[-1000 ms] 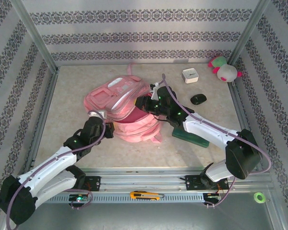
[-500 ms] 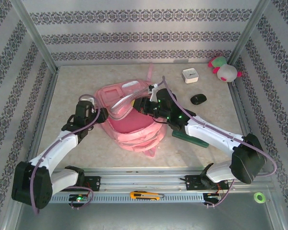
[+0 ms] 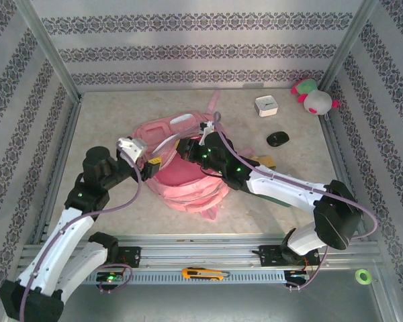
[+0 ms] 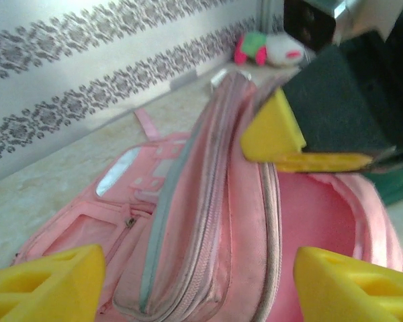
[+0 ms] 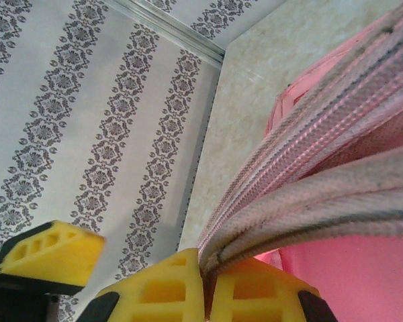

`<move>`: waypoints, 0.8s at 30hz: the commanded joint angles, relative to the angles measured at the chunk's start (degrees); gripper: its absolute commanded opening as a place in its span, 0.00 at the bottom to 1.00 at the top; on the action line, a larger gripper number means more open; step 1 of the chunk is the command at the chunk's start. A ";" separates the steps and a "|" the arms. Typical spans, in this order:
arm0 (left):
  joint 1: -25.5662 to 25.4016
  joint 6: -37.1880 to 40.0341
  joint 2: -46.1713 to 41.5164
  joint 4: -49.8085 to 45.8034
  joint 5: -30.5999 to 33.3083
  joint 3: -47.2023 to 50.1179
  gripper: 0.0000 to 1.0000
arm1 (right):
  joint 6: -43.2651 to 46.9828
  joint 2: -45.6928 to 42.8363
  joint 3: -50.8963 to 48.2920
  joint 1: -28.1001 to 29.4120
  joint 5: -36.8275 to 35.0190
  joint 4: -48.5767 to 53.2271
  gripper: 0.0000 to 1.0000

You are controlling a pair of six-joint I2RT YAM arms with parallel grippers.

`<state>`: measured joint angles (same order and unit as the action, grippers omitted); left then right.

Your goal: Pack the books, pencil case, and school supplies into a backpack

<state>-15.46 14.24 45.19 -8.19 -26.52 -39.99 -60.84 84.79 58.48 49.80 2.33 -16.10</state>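
In the right tool (image 5: 205,287), the backpack (image 5: 342,141)

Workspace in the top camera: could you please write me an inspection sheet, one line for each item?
Surface: beige table, no spill seen.
Job's things: pink backpack lies mid-table, main pocket open; dark green flat item beside it, partly under the right arm.
Clutter: plush toy, white box and black mouse-like object at the far right; utility knife and green tape roll by the front rail.
End effectors: left end effector open, astride the backpack's edge; right end effector shut on its zipper edge.
Cables: purple cable along each arm, no snag seen.
Surroundings: patterned walls, metal frame.
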 commanded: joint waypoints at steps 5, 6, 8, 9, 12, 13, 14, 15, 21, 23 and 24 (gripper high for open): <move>-7.49 14.06 8.87 -0.09 5.41 -4.16 0.79 | -0.63 1.77 4.33 1.56 -0.82 -5.70 0.00; -8.86 14.59 10.56 0.63 7.23 -4.89 0.80 | -0.65 1.94 4.59 1.78 -0.69 -5.69 0.00; -11.26 15.32 13.47 2.70 11.96 -5.75 0.79 | -0.76 2.28 5.14 1.91 -0.26 -5.49 0.00; -12.43 15.10 14.93 5.09 15.88 -5.85 0.78 | -0.78 2.39 5.54 2.00 0.28 -5.41 0.00; -13.01 10.89 17.47 11.14 23.63 -5.89 0.39 | 0.01 1.81 6.06 1.95 1.25 -3.22 0.06; -13.04 9.89 17.58 11.98 24.91 -5.98 0.27 | 0.63 0.83 5.69 1.89 1.19 -1.90 0.16; -13.07 9.30 17.49 12.62 25.87 -5.90 0.16 | 1.38 -0.28 5.09 1.63 1.31 -0.55 0.23; -13.06 8.85 17.16 13.08 26.92 -5.99 0.06 | 2.16 -1.79 4.24 1.13 1.83 1.59 0.31; -10.86 5.17 16.35 7.36 23.72 -8.99 0.00 | 15.24 -13.23 1.28 -4.90 7.20 25.86 0.56; -10.34 3.69 16.09 6.43 21.91 -9.56 0.00 | 22.66 -16.71 1.12 -8.91 10.78 34.31 0.64; -10.25 3.28 15.97 6.11 21.20 -9.81 0.00 | 26.87 -18.40 1.40 -11.64 12.69 39.13 0.70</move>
<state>-26.89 21.19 62.52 -2.44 -4.80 -46.54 -46.92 70.32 60.20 42.61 9.41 6.70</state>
